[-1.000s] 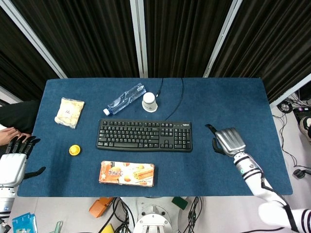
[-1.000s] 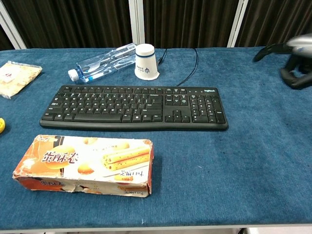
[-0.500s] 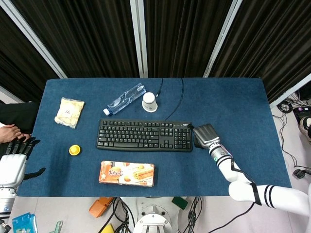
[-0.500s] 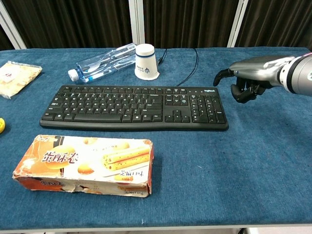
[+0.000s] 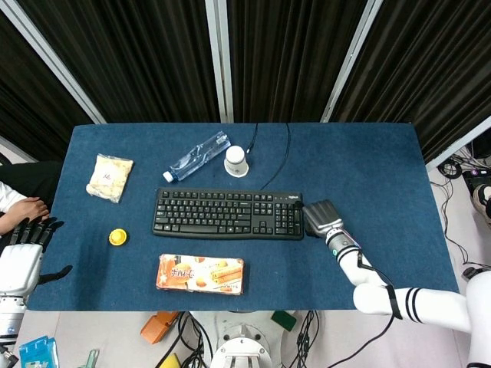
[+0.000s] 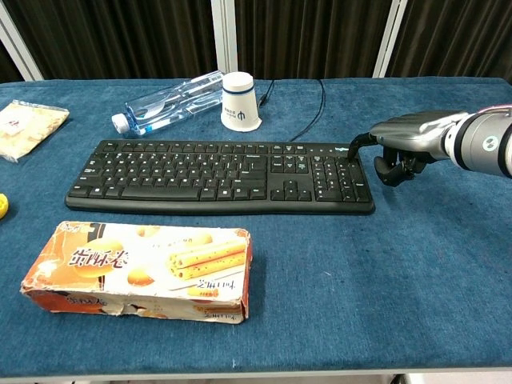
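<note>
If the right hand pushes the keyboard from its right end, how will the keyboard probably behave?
The keyboard looks stiff and flat, so it would likely slide as one piece rather than bend or tip. The blue cloth looks fuzzy and may drag on it. Its cable runs back past the paper cup and might tug. The right hand is at its right end.

Lab: black curtains [image 5: 153, 54], blue-clothed table [image 5: 368, 161], floor cables [image 5: 460, 165].
</note>
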`<state>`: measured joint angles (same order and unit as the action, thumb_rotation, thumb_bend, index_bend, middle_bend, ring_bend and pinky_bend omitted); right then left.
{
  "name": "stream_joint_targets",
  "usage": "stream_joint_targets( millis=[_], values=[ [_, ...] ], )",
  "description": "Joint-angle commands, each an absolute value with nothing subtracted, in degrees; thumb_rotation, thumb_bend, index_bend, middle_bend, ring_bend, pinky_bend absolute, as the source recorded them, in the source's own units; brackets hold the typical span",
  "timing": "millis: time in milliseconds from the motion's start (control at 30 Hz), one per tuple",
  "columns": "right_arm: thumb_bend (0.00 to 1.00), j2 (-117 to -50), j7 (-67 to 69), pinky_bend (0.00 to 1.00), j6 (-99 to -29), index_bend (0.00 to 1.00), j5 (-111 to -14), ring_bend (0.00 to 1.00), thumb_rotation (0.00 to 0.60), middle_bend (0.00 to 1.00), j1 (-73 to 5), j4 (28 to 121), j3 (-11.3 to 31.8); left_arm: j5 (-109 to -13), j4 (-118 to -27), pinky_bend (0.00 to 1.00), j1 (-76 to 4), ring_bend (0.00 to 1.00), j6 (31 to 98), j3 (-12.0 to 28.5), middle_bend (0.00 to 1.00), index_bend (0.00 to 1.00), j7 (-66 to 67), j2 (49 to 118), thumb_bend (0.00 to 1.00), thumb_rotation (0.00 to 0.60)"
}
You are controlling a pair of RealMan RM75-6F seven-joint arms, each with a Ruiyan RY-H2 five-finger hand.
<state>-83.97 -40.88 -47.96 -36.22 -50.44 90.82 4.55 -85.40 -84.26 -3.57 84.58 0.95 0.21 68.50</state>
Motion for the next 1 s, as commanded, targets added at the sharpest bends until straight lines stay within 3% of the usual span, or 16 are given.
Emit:
stream_joint_targets(
  millis=[33,367,400,467,500,633,767,833,1000],
  values=[
    [0.94,-83.7,-40.5,1.0,-48.7,0.23,-36.5,1.0,0.48,0.89,-50.6,91.5,4.4,-85.3,-84.1,0.0,-3.5,0.07,84.7,1.0,0.14,0.17,0.1,68.5,0.12,0.6],
    [0.94,-72.3,-35.1,1.0,-60.9,0.17,-45.7,1.0,0.482,0.89,-44.9,103.6,4.9,-85.8,-84.0,0.0,-3.7,0.07,84.9,1.2,0.14,0.17,-0.2,68.4,0.12,0.6],
    [0.92,-70.7,-34.4,1.0,-62.7,0.15,-47.2,1.0,0.481,0.89,-43.7,104.9,4.7,-85.8,-84.0,0.0,-3.8,0.07,84.9,1.3,0.14,0.17,-0.3,68.4,0.12,0.6],
    [0.77,-67.5,-32.7,0.96,-67.6,0.1,-51.4,0.92,0.481,0.85,-40.5,107.4,4.0,-85.9,-84.0,0.0,-4.0,0.07,84.7,1.3,0.14,0.17,-0.3,68.5,0.12,0.6],
    [0.69,-65.9,-31.4,0.91,-70.5,0.08,-54.0,0.86,0.482,0.8,-38.4,108.4,3.3,-86.0,-84.0,0.0,-4.1,0.07,84.6,1.4,0.14,0.17,-0.3,68.6,0.11,0.6],
    [0.36,-62.0,-25.2,0.57,-79.4,0.0,-61.9,0.42,0.483,0.41,-31.1,109.5,1.2,-86.3,-83.9,0.0,-4.5,0.07,84.6,1.5,0.14,0.17,-0.3,68.8,0.12,0.6],
    [0.23,-60.3,-17.2,0.18,-88.2,0.0,-69.5,0.04,0.478,0.07,-23.0,107.5,-1.2,-86.5,-84.1,0.0,-4.7,0.07,84.7,1.7,0.14,0.17,-0.2,68.8,0.11,0.6],
    [0.23,-60.4,-14.5,0.03,-90.8,0.0,-71.6,0.0,0.478,0.0,-20.1,106.0,-2.1,-86.6,-84.2,0.0,-4.8,0.07,84.8,1.7,0.14,0.17,-0.1,68.8,0.12,0.6],
    [0.23,-61.3,-8.3,0.0,-94.5,0.0,-75.9,0.0,0.477,0.0,-13.5,102.3,-4.9,-86.7,-84.5,0.0,-4.9,0.07,84.8,1.7,0.14,0.17,0.1,68.8,0.12,0.6]
  ],
)
